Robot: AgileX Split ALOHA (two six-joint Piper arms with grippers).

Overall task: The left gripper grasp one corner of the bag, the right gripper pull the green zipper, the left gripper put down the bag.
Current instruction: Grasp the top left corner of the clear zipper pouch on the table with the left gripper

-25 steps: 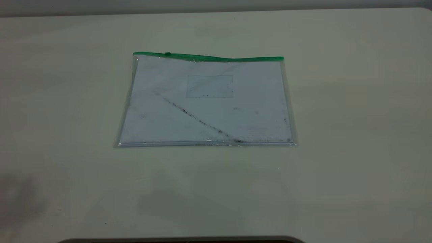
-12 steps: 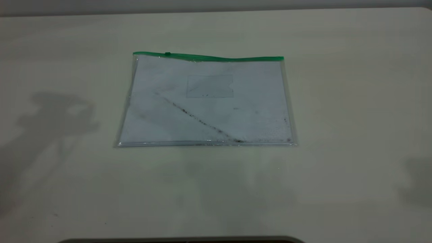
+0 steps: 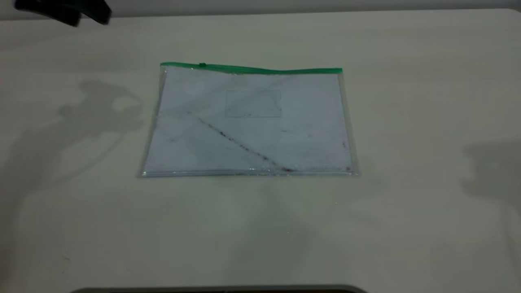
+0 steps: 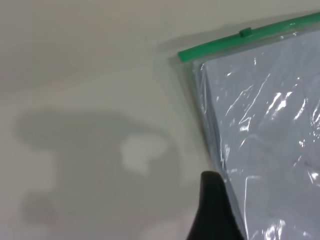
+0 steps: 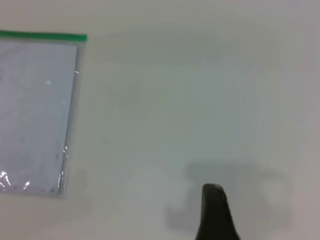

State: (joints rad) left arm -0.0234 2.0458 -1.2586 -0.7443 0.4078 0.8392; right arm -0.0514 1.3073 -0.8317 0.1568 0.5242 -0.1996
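Observation:
The bag [image 3: 248, 122], a clear pouch with a white smudged sheet inside, lies flat in the middle of the table. The green zipper [image 3: 264, 70] runs along its far edge, with the slider tab [image 3: 202, 64] near the left corner of the bag [image 3: 163, 65]. My left gripper [image 3: 61, 10] hovers high at the far left, away from the bag. In the left wrist view one black finger [image 4: 215, 212] shows beside the bag's side edge [image 4: 210, 130], below the green corner [image 4: 182, 55]. The right gripper shows only as one black finger [image 5: 215, 212] over bare table, well to the right of the bag [image 5: 35, 110].
The pale table [image 3: 427, 101] surrounds the bag on all sides. Arm shadows fall on it left of the bag [image 3: 97, 110] and at the right edge [image 3: 488, 171]. A dark rim [image 3: 220, 289] lies along the near table edge.
The left gripper has come into the exterior view at the far left. Both arm shadows have moved farther in toward the bag. The bag has not moved.

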